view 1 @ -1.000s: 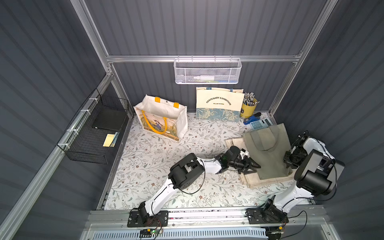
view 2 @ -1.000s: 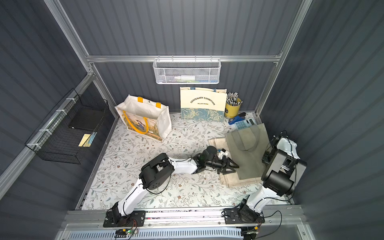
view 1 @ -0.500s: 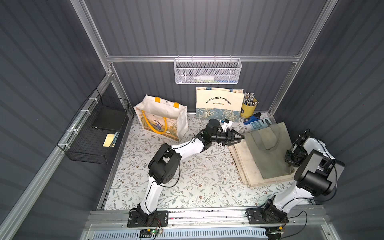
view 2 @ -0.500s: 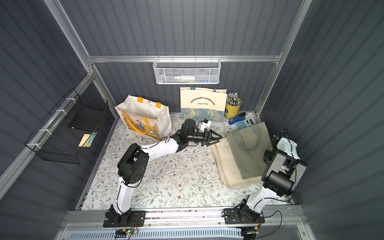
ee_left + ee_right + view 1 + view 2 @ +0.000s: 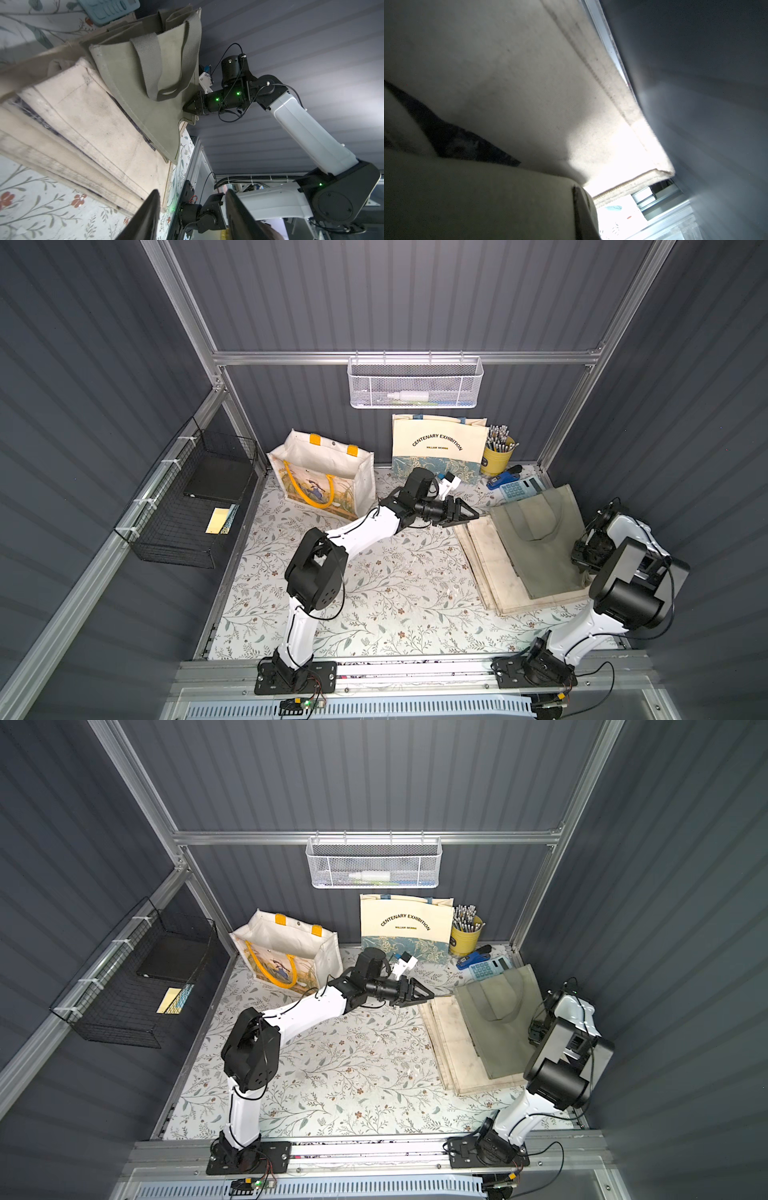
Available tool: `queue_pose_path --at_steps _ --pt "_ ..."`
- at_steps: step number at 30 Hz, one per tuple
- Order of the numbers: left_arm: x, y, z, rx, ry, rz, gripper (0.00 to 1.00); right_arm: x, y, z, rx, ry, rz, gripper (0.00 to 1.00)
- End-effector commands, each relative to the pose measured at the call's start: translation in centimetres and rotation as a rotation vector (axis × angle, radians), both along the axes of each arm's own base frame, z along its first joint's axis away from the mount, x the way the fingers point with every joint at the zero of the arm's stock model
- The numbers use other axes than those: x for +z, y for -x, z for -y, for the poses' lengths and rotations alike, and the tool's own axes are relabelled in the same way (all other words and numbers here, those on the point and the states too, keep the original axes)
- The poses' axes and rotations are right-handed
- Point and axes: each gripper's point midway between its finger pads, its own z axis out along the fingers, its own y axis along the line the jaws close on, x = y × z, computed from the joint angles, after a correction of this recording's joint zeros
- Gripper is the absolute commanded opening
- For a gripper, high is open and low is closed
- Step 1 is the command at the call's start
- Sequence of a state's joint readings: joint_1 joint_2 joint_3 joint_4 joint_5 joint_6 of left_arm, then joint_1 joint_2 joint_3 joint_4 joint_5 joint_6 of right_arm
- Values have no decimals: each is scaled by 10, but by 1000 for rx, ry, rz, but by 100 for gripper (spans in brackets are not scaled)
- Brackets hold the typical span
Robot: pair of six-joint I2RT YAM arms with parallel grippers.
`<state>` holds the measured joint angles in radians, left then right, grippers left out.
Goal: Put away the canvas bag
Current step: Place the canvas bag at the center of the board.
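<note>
my left gripper [image 5: 471, 514] has swung from the near edge of the stack [image 5: 482, 572] up to its far corner. it's now half open and empty, tips just short of the green bag [image 5: 540, 539] mouth. green bag lies flat on the stack, ahead of those tips. my right gripper [image 5: 186, 108] stays pinched on its side edge. two-point lift looks next.
</note>
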<state>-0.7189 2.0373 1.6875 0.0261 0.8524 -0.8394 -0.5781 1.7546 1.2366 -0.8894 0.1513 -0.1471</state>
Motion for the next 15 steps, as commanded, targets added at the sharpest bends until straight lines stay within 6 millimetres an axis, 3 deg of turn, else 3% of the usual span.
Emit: queue_pose_path --at_steps 1,7,15 --pt "41 6 -8 -41 28 154 53 -8 -5 1 4 -9 49 9" --pt "21 7 -5 -58 13 94 52 -18 -2 -23 36 -99 70 9" --pt "17 10 -10 -56 -10 117 52 -25 -2 -41 45 -185 61 9"
